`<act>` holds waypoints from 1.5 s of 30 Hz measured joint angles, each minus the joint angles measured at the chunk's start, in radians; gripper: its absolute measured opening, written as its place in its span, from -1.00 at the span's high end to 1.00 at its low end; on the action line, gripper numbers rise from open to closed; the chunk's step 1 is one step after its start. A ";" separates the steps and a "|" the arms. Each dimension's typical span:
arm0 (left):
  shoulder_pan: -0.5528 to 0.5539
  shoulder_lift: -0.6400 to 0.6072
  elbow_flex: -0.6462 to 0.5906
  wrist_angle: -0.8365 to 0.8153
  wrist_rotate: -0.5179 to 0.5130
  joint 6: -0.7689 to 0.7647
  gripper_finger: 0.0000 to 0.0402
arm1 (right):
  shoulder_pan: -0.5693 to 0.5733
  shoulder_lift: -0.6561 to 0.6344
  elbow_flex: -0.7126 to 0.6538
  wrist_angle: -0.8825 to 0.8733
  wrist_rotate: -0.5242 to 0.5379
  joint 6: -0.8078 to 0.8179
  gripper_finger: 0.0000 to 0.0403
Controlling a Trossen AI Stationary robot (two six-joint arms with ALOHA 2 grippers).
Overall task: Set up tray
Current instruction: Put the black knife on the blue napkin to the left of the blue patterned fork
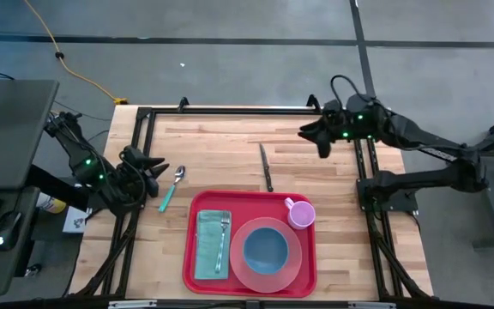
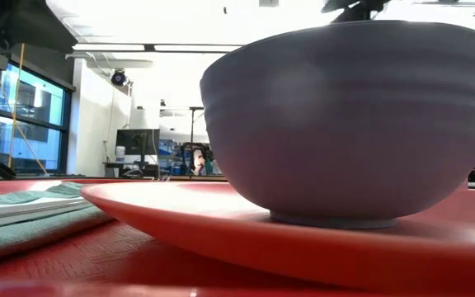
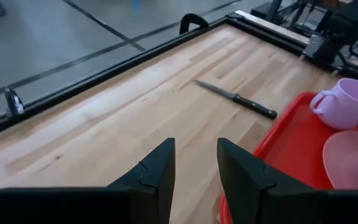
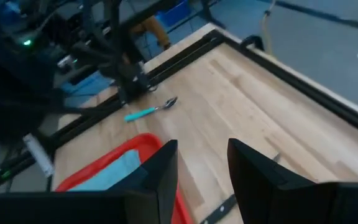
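The tray (image 1: pixel 249 202) lies flat at the near-centre of the wooden table (image 1: pixel 221 146), its long axis running left to right and its near long edge close to the table's front edge. On it sit a folded green napkin (image 1: pixel 206 249) with a fork (image 1: pixel 222 245), a pink plate (image 1: pixel 292 266) holding a blue bowl (image 1: pixel 265 248), and a pink mug (image 1: pixel 300 212) in its far right corner.

The left gripper (image 1: pixel 159 171) hovers at the table's left edge, jaws apart and empty, with the tray ahead of them to the right. A teal-handled spoon (image 1: pixel 171 188) lies just beside these jaws.

The right gripper (image 1: pixel 315 137) hovers over the far right corner, jaws apart and empty. A black-handled knife (image 1: pixel 266 166) lies between these jaws and the tray, just off its far rim. Bare wood stretches across the table's far half.
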 joint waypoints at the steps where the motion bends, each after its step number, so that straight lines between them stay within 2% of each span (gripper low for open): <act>1: 0.001 -0.017 -0.010 0.007 0.000 0.000 0.25 | 0.022 0.015 0.000 0.015 0.035 0.009 0.41; 5: 0.002 -0.059 -0.023 0.010 -0.007 0.000 0.25 | 0.087 0.103 0.012 0.063 0.082 -0.048 0.41; 10: 0.002 -0.075 -0.023 0.037 -0.049 0.010 0.26 | 0.117 0.268 0.129 -0.002 0.086 -0.155 0.41; 13: 0.002 -0.075 -0.023 0.035 -0.043 0.036 0.26 | 0.127 0.383 0.254 -0.083 0.119 -0.208 0.41; 18: 0.002 -0.075 -0.023 0.038 -0.012 0.041 0.26 | 0.131 0.566 0.537 -0.306 0.135 -0.262 0.41; 22: 0.002 -0.077 -0.023 0.036 0.021 0.068 0.26 | 0.131 0.710 0.746 -0.507 0.210 -0.197 0.41; 26: 0.002 -0.086 -0.023 0.032 0.025 0.085 0.26 | 0.122 0.840 0.873 -0.636 0.159 -0.057 0.41; 29: 0.002 -0.085 -0.023 0.026 0.010 0.136 0.26 | 0.115 0.928 0.891 -0.648 0.061 0.037 0.41; 31: 0.002 -0.088 -0.023 0.024 0.012 0.185 0.26 | 0.115 0.979 0.890 -0.659 0.035 0.107 0.41; 38: 0.002 -0.129 -0.023 0.025 0.093 0.352 0.26 | 0.126 1.087 0.890 -0.775 0.110 0.329 0.41; 45: 0.002 -0.211 -0.022 0.025 0.137 0.427 0.26 | 0.126 1.092 0.892 -0.662 0.047 0.339 0.41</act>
